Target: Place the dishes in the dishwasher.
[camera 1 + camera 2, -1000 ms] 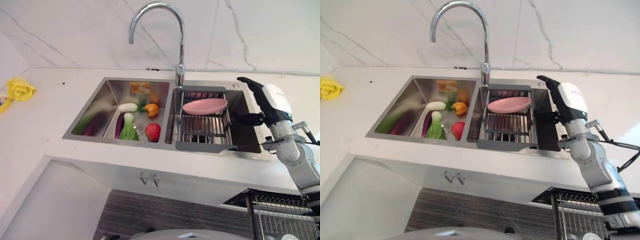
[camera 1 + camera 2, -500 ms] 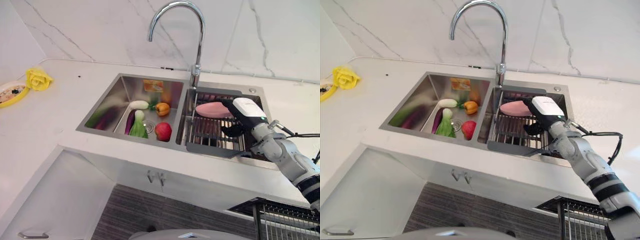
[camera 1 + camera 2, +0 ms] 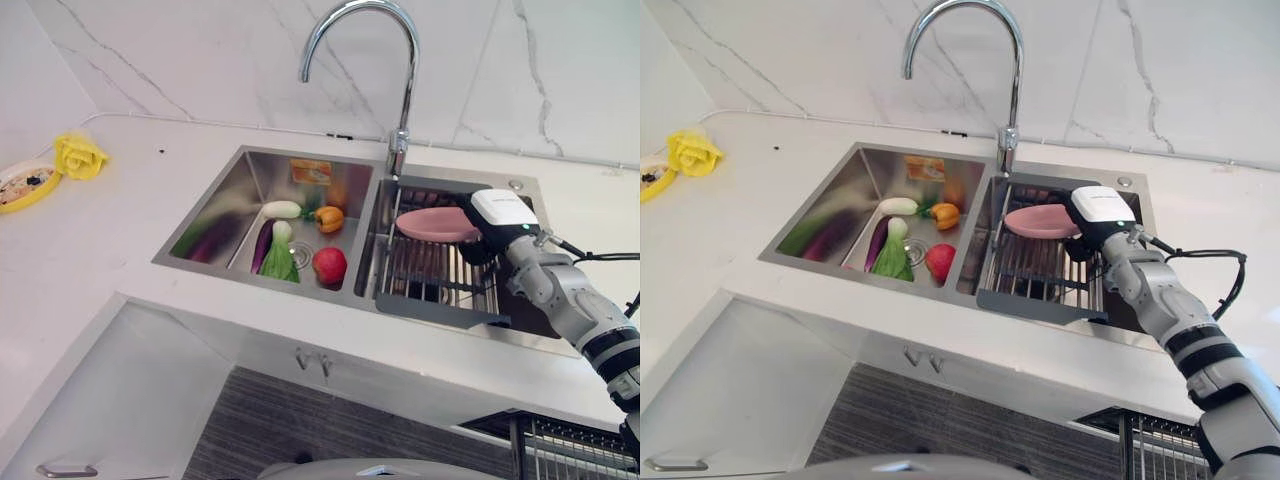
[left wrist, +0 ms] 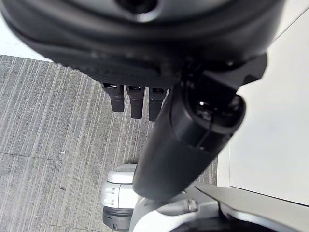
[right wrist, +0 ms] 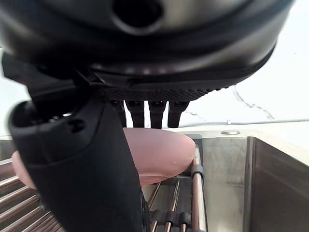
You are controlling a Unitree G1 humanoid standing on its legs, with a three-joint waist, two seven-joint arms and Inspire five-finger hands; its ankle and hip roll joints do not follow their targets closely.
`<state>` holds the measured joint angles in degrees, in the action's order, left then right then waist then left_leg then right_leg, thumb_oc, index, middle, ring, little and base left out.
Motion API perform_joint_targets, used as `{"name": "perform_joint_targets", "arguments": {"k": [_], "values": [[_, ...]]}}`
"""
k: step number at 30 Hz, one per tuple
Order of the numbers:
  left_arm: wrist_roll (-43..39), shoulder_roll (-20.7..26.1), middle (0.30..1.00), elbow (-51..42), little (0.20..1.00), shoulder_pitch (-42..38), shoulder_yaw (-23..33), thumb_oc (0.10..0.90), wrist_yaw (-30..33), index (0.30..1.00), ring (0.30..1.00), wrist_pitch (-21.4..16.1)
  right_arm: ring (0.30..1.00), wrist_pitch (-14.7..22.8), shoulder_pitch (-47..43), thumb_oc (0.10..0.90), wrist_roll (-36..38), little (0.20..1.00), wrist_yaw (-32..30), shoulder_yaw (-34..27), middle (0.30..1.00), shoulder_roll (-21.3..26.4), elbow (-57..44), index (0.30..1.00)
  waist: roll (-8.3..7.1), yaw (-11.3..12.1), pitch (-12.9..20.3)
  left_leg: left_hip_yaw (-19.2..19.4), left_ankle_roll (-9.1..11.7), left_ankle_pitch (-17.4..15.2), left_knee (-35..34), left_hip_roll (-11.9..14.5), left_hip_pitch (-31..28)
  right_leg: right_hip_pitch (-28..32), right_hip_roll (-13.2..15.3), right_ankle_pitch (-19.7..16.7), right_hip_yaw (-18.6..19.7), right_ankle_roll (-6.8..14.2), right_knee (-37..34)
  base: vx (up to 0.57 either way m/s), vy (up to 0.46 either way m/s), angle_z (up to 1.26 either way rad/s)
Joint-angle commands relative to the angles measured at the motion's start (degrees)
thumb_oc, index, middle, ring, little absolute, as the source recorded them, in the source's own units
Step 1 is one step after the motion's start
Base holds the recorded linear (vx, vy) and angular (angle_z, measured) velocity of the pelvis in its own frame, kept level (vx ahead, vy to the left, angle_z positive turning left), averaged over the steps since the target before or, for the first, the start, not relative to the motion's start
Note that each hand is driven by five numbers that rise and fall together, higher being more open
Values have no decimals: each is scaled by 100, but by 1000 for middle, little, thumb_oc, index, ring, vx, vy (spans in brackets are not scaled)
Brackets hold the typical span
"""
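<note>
A pink plate (image 3: 435, 224) lies on the metal drying rack (image 3: 440, 280) in the sink's right basin. My right hand (image 3: 500, 212), with its white cover upward, is at the plate's right rim. In the right wrist view the fingers (image 5: 149, 112) reach straight over the plate (image 5: 159, 152) and the thumb (image 5: 82, 169) stands in front of it, so the rim sits between them without a closed grip. My left hand (image 4: 188, 135) hangs over the grey floor with relaxed fingers, holding nothing.
The left basin (image 3: 230, 200) holds a red fruit (image 3: 329, 265), an orange pepper (image 3: 328, 218), greens (image 3: 279, 262) and an eggplant (image 3: 262, 243). The faucet (image 3: 400, 100) arches over the divider. A yellow object (image 3: 78, 156) and a dish (image 3: 25, 185) sit far left. A wire dishwasher rack (image 3: 575, 450) shows lower right.
The camera has shifted. My right hand came from above the sink's right edge down and left to the plate's right rim. The plate stays on the rack.
</note>
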<state>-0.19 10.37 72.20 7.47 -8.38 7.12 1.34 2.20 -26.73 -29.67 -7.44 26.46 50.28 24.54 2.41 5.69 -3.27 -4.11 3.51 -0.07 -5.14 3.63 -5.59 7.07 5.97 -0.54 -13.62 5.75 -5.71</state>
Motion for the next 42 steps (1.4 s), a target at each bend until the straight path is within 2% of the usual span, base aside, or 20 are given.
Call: {"name": "perform_joint_targets", "arguments": {"k": [1,8,12,18,20,27,31,33,34,35,36,39,41,42], "values": [[-54,101,900,438,900,-278,-278,800,39,900,900,-9,300,-99,-1201,400,-230,300,-554,234,300,-119,96,300,-370,125,22,10,-22,-324,14,-121,-124,200,162,319,-61,244,138,0,0,0],[-43,94,900,372,900,-243,-264,800,60,900,900,15,300,-142,-1006,400,-313,300,-645,30,300,-172,-49,300,-351,158,9,-25,-32,-338,14,-118,-141,234,161,335,-110,244,130,3,-1,2],[0,87,900,302,900,-236,-290,800,33,900,900,8,300,-118,-875,400,-490,300,-913,-265,300,-76,-456,300,-320,150,7,-26,-44,-359,14,-126,-153,240,163,343,-109,253,139,0,0,1],[44,83,900,207,900,-256,-306,800,79,900,900,46,300,-180,-622,400,-754,300,-1468,-947,300,37,-1263,300,-275,60,23,38,-62,-395,17,-119,-200,236,170,350,-77,266,169,0,0,0],[53,63,900,151,900,-272,-315,800,126,900,900,75,300,-218,-484,400,-825,300,-1669,-1357,300,54,-1844,300,-241,-16,22,110,-78,-408,19,-111,-221,193,181,352,-12,272,213,-33,19,-6],[111,32,900,61,900,-305,-293,800,187,900,900,144,300,-213,41,400,-620,300,-1957,-2326,300,1,-2982,300,-199,-185,26,268,-137,-451,17,-117,-252,41,206,354,180,295,402,-23,32,-13],[110,38,900,61,900,-304,-304,800,187,900,900,145,300,-216,66,400,-621,300,-1950,-2349,300,-1,-2998,300,-203,-167,31,276,-137,-452,17,-117,-251,33,206,357,188,295,409,-5,12,-17],[115,-9,900,36,900,-376,-282,800,195,900,900,162,300,-126,306,400,-294,300,-2125,-2779,300,-127,-3356,300,-170,-339,-9,322,-185,-457,25,-130,-266,-75,211,365,289,294,600,-50,131,-7],[170,-20,900,15,900,-461,-254,800,176,900,900,187,300,-62,698,400,-183,300,-2232,-3363,300,-124,-3802,300,-179,-512,-58,365,-248,-463,34,-147,-277,-237,218,382,414,315,873,-63,282,6],[312,26,900,-16,900,-536,-263,800,98,900,900,170,300,-111,1331,400,-518,300,-2282,-4173,300,282,-4144,300,-234,-642,-81,447,-277,-462,24,-184,-246,-398,257,377,501,376,1023,-37,231,15],[316,24,900,-14,900,-541,-288,800,95,900,900,170,300,-108,1381,400,-519,300,-2280,-4222,300,286,-4164,300,-231,-617,-76,446,-280,-461,25,-187,-240,-405,261,378,501,380,1028,-25,166,1],[453,39,900,39,900,-646,-295,800,7,900,900,120,300,-186,1896,400,-934,300,-2518,-4871,300,815,-4125,300,-271,-805,-167,585,-344,-481,18,-311,-141,-623,386,70,660,521,904,-100,133,-47],[604,73,900,157,900,-728,-247,800,-18,900,900,87,300,-262,2059,400,-1006,300,-2646,-5110,300,955,-4026,300,-266,-948,-299,821,-376,-535,14,-396,-8,-872,487,-131,822,650,747,-281,174,-35],[642,174,900,176,900,-784,-86,800,67,900,900,38,300,-352,2061,400,-1169,300,-2799,-5132,300,1002,-3982,300,-284,-921,-461,1333,-367,-508,23,-329,195,-1330,634,-505,655,758,681,-408,106,-85]]}}
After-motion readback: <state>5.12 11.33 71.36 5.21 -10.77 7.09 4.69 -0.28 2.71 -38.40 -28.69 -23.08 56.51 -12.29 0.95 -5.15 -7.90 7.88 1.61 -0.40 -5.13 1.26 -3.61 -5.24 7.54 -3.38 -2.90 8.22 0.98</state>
